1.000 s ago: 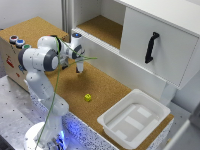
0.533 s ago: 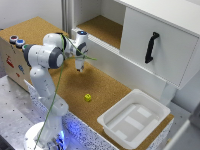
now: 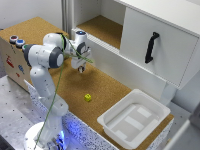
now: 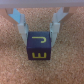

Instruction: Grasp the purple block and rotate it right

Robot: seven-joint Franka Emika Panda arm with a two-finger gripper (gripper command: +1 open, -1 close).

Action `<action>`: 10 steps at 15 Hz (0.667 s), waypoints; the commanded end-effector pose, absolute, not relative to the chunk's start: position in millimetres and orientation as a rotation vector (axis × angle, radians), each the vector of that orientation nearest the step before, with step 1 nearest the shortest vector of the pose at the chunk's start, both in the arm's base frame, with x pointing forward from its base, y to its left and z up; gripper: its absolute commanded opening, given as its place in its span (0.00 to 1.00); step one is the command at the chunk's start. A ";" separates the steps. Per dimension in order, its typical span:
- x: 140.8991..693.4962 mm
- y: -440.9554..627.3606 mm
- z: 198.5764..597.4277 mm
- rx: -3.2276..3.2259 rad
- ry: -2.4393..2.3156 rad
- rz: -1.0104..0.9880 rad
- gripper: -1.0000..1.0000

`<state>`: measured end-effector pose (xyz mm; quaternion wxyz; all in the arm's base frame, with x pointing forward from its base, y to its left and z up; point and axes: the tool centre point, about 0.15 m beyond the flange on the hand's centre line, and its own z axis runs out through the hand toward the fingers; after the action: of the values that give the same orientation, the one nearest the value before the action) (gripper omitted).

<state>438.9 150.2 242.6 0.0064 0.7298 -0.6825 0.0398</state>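
Observation:
The purple block (image 4: 39, 47), dark with yellow letters on its faces, is held between my fingers above the cork tabletop. In the exterior view it is a small dark spot (image 3: 81, 70) under my hand, in front of the open cabinet compartment. My gripper (image 4: 38, 39) is down over it, closed on it, with one finger (image 4: 21, 29) on each side of the block and no gaps to its faces. In the exterior view my gripper (image 3: 81, 66) points straight down at the cork. The pads grip the block.
A small yellow block (image 3: 88, 97) lies on the cork nearer the front. A white tray (image 3: 107, 122) sits at the exterior view's right. A white cabinet door with a black handle (image 3: 151, 47) stands behind. A wooden box (image 3: 12, 57) stands at the left.
My gripper has shifted slightly toward the exterior view's right and turned with the purple block in its grip.

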 end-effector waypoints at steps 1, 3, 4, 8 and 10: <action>455.4 152.6 228.9 2.157 -2.149 0.140 1.00; 453.6 155.5 228.6 2.160 -2.149 0.138 1.00; 451.7 157.1 229.5 2.165 -2.149 0.152 1.00; 442.6 162.5 240.1 2.180 -2.138 0.186 1.00; 437.6 164.9 243.9 2.186 -2.131 0.192 1.00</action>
<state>439.4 149.3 240.4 0.0074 0.7260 -0.6866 0.0383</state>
